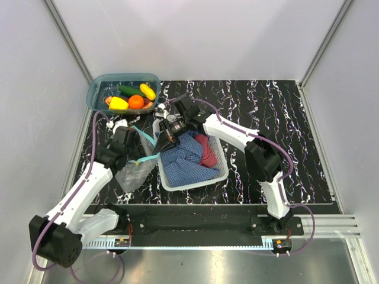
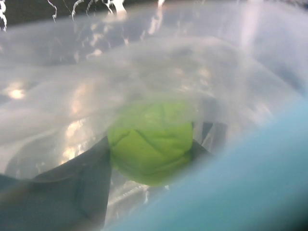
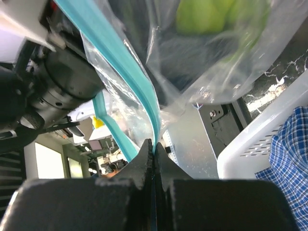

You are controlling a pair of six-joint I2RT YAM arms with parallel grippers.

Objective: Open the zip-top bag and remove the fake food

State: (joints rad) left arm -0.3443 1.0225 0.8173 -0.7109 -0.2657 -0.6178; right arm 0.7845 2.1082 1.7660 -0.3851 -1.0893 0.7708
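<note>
1. Arm position. Both arms reach away from their bases at the near edge of the black marbled table point(image 1: 266, 106) and meet left of centre.

2. Left gripper point(image 1: 133, 145). It is pushed into the open mouth of the zip-top bag point(image 1: 135, 171). In the left wrist view a dark finger point(image 2: 67, 192) shows blurred through the clear plastic, beside a lime-green piece point(image 2: 151, 144) of the fake food. The jaws are closed on that piece.

3. Right gripper point(image 3: 153, 144). Its jaws are pressed fully together on the teal zip strip point(image 3: 130, 82), pinching one lip of the bag mouth. The strip runs up and away from the fingertips, and the clear pouch hangs past it with the lime-green piece inside.

4. Bag location. The bag is held up above the table between the left arm and the white basket point(image 1: 195, 183), just beside the basket's left wall, with its mouth towards the grippers.

5. Basket. It holds a blue checked cloth point(image 1: 183, 160) and a red cloth point(image 1: 207, 151) touching it on the right.

6. Far left corner. A teal bin point(image 1: 124, 76) stands well apart from the bag. It holds more of the fake food: an orange piece point(image 1: 136, 102), a yellow piece point(image 1: 118, 103), a dark green piece point(image 1: 127, 90) and a second yellow piece point(image 1: 148, 92).
</note>
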